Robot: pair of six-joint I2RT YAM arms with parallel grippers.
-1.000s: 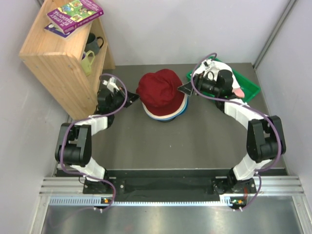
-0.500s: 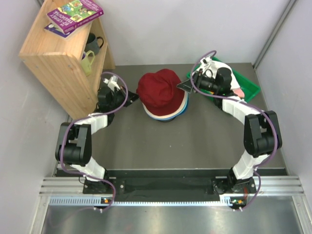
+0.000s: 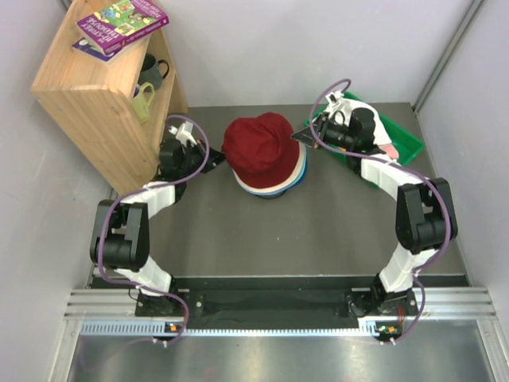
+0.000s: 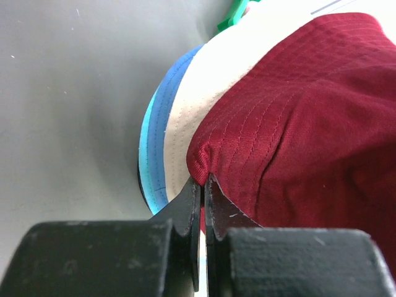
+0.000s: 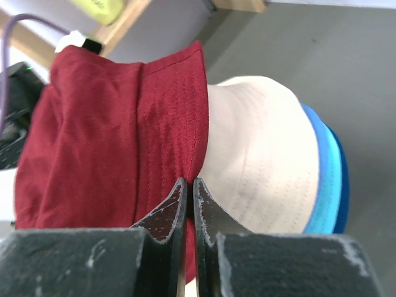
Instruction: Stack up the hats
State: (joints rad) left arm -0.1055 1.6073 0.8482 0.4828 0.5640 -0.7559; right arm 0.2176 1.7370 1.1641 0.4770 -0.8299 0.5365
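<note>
A dark red hat (image 3: pixel 262 143) tops a stack in the middle of the table, over a beige hat (image 4: pixel 204 93), a blue hat (image 4: pixel 162 136) and a teal hat (image 4: pixel 146 154). My left gripper (image 3: pixel 213 161) sits at the stack's left side. In the left wrist view it (image 4: pixel 203 184) is shut on the dark red hat's (image 4: pixel 309 111) brim edge. My right gripper (image 3: pixel 299 137) is at the stack's right side. In the right wrist view it (image 5: pixel 190 184) is shut on the dark red hat's (image 5: pixel 105 124) brim, beside the beige hat (image 5: pixel 260 148).
A green tray (image 3: pixel 402 137) lies at the back right, partly under my right arm. A wooden shelf (image 3: pixel 87 103) with books and mugs stands at the back left, close behind my left arm. Grey walls close in both sides.
My right gripper has gone from open to shut on the dark red hat's right brim and shifted slightly toward the back. The left gripper kept its hold.
</note>
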